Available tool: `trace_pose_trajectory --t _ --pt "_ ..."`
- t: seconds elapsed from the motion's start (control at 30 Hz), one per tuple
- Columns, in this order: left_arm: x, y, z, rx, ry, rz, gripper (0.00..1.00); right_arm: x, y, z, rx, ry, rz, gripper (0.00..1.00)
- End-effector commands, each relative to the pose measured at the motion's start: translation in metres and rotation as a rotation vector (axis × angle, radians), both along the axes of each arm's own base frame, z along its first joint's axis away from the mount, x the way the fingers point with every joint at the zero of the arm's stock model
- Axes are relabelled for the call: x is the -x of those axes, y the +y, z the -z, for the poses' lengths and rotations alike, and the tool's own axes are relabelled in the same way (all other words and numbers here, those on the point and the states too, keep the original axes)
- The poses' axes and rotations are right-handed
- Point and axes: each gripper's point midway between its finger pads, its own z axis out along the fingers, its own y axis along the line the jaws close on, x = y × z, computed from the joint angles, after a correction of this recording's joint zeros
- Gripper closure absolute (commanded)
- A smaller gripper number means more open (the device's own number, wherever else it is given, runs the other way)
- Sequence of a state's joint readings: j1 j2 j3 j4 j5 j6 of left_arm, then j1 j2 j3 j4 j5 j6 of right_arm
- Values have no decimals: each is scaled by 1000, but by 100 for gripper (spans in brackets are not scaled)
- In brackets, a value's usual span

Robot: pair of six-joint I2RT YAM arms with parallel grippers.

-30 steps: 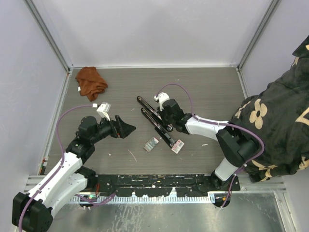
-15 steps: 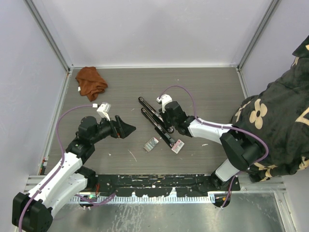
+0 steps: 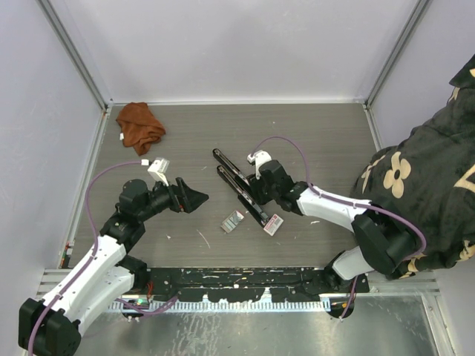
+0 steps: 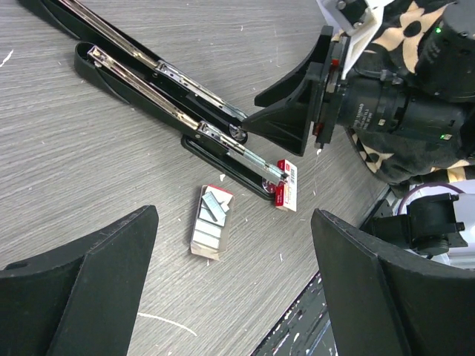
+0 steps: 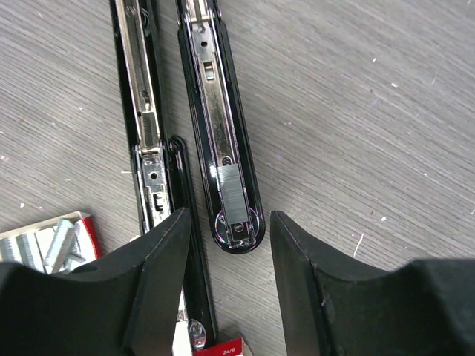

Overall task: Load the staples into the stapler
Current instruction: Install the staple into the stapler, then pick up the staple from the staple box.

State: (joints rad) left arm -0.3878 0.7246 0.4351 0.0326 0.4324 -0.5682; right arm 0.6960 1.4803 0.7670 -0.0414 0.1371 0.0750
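You are seeing matt grey wood grain on the desk (image 3: 319, 141). The stapler (image 5: 226, 148) is gleaming: glossy black plastic, bright metal rails. The staples (image 4: 210, 219) are glinting silvery metal; the box (image 4: 286, 185) is looking like printed card, the cloth (image 3: 139, 124) soft and woven.

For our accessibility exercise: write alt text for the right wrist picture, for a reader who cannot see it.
A strip of staples lies in the channel of an opened stapler on a grey table, seen between the open right gripper's fingers. A tray of more staples sits at lower left.
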Motion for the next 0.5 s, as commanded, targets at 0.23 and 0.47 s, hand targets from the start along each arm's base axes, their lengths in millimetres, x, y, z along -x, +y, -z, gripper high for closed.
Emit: trace_pose_trajectory --t 0.23,0.47 --pt "0 1 -12 17 -38 -2 13 -12 4 -55 -72 -36 84 51" --pt "-3 5 -6 -4 -16 -33 13 8 9 -49 -185 86 162 52"
